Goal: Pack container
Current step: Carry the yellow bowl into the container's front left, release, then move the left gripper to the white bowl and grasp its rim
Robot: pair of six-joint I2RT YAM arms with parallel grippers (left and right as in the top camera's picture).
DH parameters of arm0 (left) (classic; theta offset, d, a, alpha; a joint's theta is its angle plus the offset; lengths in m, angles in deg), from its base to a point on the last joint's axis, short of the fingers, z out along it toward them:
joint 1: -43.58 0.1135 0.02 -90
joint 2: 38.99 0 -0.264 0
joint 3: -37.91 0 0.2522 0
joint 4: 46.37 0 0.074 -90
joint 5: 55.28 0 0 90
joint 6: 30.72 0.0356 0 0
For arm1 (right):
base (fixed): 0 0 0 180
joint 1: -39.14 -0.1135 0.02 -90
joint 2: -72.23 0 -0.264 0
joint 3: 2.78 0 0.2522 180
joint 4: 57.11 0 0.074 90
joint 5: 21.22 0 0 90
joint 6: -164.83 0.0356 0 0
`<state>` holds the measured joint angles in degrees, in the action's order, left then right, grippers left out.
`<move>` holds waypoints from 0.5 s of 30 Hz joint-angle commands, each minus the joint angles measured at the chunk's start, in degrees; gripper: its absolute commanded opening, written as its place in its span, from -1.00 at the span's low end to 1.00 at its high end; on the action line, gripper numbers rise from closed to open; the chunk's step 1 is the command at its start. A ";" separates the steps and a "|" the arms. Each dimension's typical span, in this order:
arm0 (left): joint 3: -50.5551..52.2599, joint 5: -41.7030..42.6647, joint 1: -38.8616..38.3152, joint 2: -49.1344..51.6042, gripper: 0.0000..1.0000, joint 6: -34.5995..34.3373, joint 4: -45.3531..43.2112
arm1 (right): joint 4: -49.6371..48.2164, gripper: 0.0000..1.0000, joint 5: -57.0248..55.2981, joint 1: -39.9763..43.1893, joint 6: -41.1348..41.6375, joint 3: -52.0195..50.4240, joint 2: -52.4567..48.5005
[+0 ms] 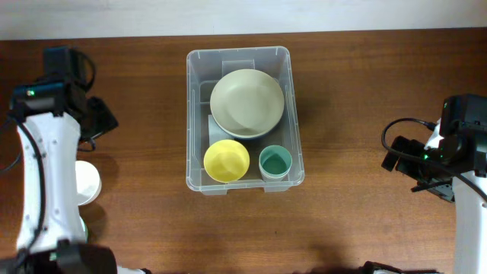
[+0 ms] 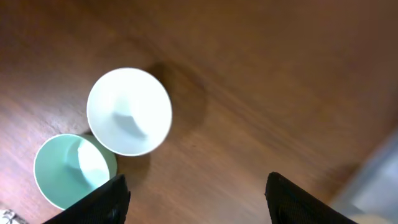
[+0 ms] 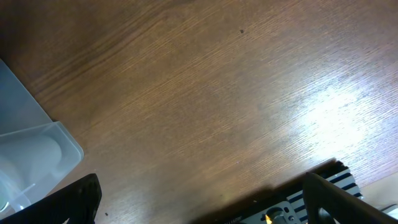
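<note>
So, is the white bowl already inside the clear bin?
No, the white bowl stands on the wooden table, outside the clear bin.

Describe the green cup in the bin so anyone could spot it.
Find the clear container on the table. At its end nearest the robot, two small pieces sit side by side. The cup is the right-hand one: teal, smaller than the yellow bowl.
</note>
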<state>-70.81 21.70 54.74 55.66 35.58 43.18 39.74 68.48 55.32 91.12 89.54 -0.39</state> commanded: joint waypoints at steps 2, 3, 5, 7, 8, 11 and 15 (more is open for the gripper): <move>5.25 3.39 4.35 6.84 0.44 2.60 -2.80 | -0.02 0.98 0.09 -0.04 0.02 -0.04 -0.13; 6.05 3.78 4.92 8.17 0.44 2.62 -3.41 | -0.02 0.98 0.09 -0.04 0.00 -0.04 -0.13; 7.21 4.46 5.73 10.93 0.44 2.82 -4.37 | 0.00 0.98 0.09 -0.04 0.00 -0.04 -0.13; 7.87 4.39 6.27 13.88 0.44 2.82 -5.01 | -0.02 0.98 0.09 -0.04 0.00 -0.04 -0.13; 7.93 4.39 6.47 15.47 0.44 2.82 -5.11 | -0.02 0.98 0.09 -0.04 0.00 -0.04 -0.13; 7.93 4.39 6.93 19.69 0.43 2.80 -5.46 | -0.02 0.98 0.09 -0.04 0.00 -0.04 -0.13; 7.93 4.24 7.26 23.15 0.44 2.80 -6.19 | 0.00 0.98 0.09 -0.04 0.00 -0.04 -0.13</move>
<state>-63.05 25.55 61.36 76.64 37.46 37.41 39.74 68.46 55.32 91.12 89.54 -0.39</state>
